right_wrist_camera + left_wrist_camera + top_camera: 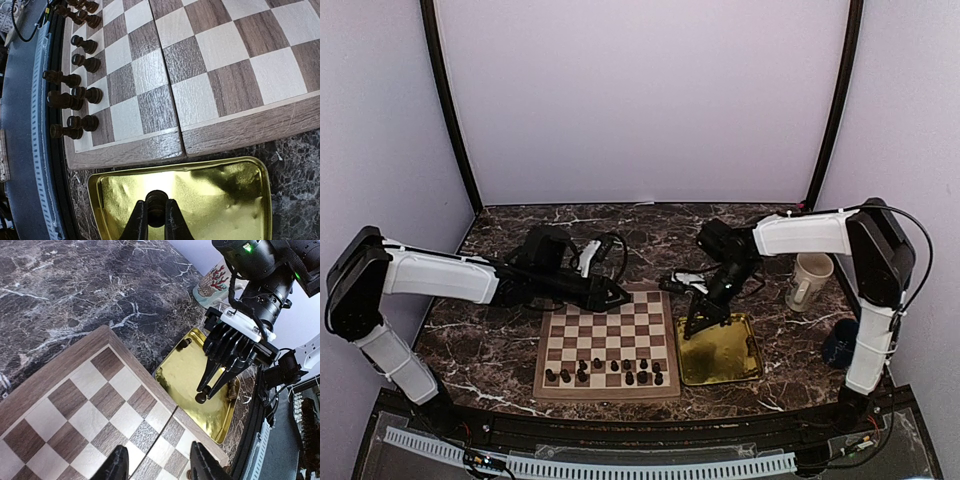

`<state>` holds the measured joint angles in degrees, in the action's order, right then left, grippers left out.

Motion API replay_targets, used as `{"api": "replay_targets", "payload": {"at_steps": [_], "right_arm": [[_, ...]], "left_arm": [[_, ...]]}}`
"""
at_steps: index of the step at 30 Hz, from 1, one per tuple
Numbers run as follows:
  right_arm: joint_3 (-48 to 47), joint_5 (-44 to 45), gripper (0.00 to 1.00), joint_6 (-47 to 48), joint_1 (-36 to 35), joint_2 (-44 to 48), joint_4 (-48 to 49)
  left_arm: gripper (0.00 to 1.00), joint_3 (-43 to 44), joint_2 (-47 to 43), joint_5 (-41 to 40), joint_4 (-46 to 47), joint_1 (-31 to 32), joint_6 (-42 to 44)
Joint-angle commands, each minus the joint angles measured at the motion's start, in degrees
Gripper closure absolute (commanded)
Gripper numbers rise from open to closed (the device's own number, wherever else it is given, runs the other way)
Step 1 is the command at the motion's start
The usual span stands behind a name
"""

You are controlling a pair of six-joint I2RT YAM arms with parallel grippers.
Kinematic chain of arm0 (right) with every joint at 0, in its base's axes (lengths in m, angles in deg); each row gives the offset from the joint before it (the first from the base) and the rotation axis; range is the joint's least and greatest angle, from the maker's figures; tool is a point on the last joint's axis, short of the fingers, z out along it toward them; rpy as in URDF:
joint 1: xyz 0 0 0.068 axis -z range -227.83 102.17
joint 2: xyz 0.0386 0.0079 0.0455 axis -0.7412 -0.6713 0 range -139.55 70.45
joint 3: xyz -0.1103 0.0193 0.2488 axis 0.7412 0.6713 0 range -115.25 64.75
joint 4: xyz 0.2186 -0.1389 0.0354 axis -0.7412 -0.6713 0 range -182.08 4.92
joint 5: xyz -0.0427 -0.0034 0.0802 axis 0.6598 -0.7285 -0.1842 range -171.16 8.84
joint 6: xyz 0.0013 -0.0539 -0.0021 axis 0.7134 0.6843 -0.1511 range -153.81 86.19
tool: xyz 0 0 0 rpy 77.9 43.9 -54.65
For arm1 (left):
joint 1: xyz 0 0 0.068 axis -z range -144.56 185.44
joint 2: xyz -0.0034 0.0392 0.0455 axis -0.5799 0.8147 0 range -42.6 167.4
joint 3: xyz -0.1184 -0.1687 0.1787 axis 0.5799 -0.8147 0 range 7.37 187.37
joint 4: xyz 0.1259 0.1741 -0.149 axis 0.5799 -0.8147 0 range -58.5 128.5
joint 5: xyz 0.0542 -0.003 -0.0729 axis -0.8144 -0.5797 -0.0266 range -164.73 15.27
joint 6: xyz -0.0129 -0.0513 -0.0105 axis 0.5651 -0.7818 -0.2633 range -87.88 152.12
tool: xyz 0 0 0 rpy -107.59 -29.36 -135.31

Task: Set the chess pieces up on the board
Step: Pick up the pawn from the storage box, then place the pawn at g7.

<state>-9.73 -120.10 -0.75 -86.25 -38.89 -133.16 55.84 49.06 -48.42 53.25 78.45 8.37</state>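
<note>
Right end effector (156,202) pinched narrow on one chess piece (201,398), low over gold tray (225,200) beside board (210,75); grip from above, likely for upright carry. Other chess pieces (82,92) stand on board's near rows. Left end effector (159,462) part-open, empty, hovering over board's far edge.

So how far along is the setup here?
Roughly a dozen chess pieces stand in the near two rows of the board. The right fingers grip one more piece at the gold tray, where a couple seem left. The left fingers hover open, empty.
</note>
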Motion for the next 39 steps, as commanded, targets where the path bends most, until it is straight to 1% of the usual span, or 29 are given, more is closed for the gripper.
{"api": "replay_targets", "payload": {"at_steps": [1, 3, 6, 13, 16, 18, 21, 25, 29, 34, 39], "right_arm": [[-3.5, 9.8, 0.93, -2.3, -3.4, 3.8, 3.0], [-5.3, 13.8, 0.93, -2.7, -5.3, 3.9, 3.6], [-9.4, 17.0, 0.93, -2.9, -8.5, 2.7, 3.7], [-22.2, 21.9, 0.93, -3.2, -16.2, -6.2, 1.5], [-30.4, 22.9, 0.93, -3.2, -18.9, -11.5, -0.9], [-36.5, 23.3, 0.93, -3.2, -20.6, -15.6, -3.0], [-45.4, 24.0, 0.93, -2.9, -23.2, -21.2, -5.9], [-53.6, 25.7, 0.92, -2.0, -26.7, -26.9, -8.4], [-57.2, 25.6, 0.92, -1.9, -29.5, -29.8, -8.6], [-57.4, 25.5, 0.92, -1.6, -31.5, -31.6, -8.6], [-57.5, 24.5, 0.91, -1.9, -32.4, -32.6, -8.5]], "left_arm": [[0.56, -0.9, -6.9, -7.6, -6.7, -1.0, 3.4], [0.56, -1.1, -9.2, -11.2, -9.9, -2.0, 3.8], [0.56, -2.6, -13.4, -16.8, -13.3, -3.5, 4.3], [0.54, -5.4, -22.2, -24.2, -18.9, -6.9, 6.5], [0.54, -5.8, -24.8, -26.8, -20.6, -7.4, 7.9], [0.53, -5.5, -26.1, -28.9, -22.2, -9.3, 8.1], [0.53, -5.3, -27.9, -30.6, -23.0, -10.2, 8.0], [0.52, -5.3, -30.1, -32.5, -23.7, -10.6, 7.7], [0.52, -5.8, -32.8, -35.1, -23.8, -10.7, 7.1], [0.51, -6.6, -35.2, -36.0, -23.6, -10.8, 6.8], [0.51, -6.8, -35.4, -35.4, -23.3, -10.8, 6.5]]}}
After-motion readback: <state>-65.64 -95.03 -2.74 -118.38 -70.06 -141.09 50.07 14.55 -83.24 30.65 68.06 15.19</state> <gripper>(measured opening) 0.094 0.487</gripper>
